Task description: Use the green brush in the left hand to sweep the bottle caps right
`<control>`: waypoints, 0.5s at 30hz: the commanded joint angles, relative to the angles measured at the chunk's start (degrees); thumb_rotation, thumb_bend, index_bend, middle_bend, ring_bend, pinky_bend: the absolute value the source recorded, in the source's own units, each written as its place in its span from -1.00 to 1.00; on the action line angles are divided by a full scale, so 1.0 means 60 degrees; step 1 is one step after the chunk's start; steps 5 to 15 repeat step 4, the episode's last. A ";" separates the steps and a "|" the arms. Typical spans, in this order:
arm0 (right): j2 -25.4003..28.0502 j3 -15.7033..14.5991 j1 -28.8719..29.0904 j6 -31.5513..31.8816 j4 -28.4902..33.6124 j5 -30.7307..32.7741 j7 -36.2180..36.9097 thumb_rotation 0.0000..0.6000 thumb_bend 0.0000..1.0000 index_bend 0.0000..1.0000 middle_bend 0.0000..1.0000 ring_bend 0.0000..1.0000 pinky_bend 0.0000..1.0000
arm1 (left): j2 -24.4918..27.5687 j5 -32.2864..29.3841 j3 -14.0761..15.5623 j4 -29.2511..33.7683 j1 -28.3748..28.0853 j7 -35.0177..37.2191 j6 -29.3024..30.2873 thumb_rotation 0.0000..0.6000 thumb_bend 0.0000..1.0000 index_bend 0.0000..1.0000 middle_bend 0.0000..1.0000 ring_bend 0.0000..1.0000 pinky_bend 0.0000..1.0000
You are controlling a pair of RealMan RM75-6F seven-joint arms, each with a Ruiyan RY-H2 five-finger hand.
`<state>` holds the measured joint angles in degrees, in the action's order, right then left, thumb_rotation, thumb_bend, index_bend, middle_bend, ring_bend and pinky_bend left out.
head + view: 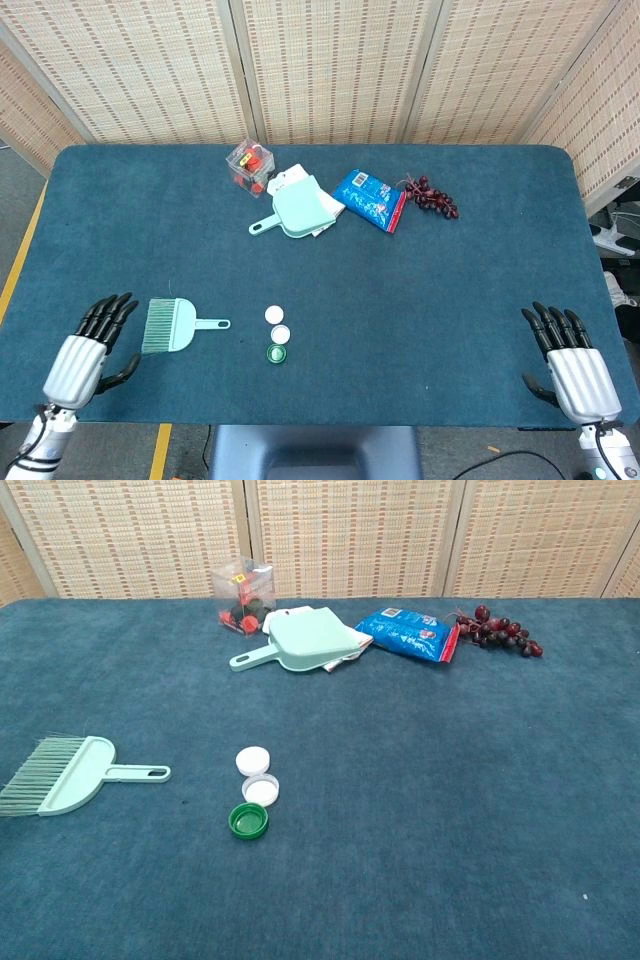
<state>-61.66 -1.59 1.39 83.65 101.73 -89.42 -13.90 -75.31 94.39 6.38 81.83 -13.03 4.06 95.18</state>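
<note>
The small green plastic brush (173, 326) is seen lying flat on the blue cloth table (420, 300), with its handle pointed at three round bottle caps (277, 333) just to its right. Both hands are shown only in the head view. The left hand (85, 352) is spread wide near the brush, holding nothing. The right hand (570, 362) is spread wide too, far away and holding nothing.

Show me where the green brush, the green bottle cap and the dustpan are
green brush (72, 785), chest view, on its flat body.
green bottle cap (248, 821), chest view, on its open centre.
dustpan (300, 207), head view, on its pan, not the handle.
</note>
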 commanded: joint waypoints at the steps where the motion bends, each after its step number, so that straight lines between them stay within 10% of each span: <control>1: -0.0030 -0.0016 -0.0012 0.0021 0.0025 -0.0054 -0.0080 1.00 -0.62 -1.00 -1.00 -1.00 -1.00 | 0.0131 0.0160 0.0131 -0.0700 0.0925 -0.0342 0.0799 1.00 -0.23 -1.00 -1.00 -1.00 -0.89; 15: -0.0077 -0.0035 -0.0024 0.0031 0.0041 -0.0095 -0.0212 1.00 -0.62 -1.00 -1.00 -1.00 -1.00 | 0.0208 0.0122 0.0113 -0.0733 0.0977 -0.0222 0.0609 1.00 -0.23 -1.00 -1.00 -1.00 -0.89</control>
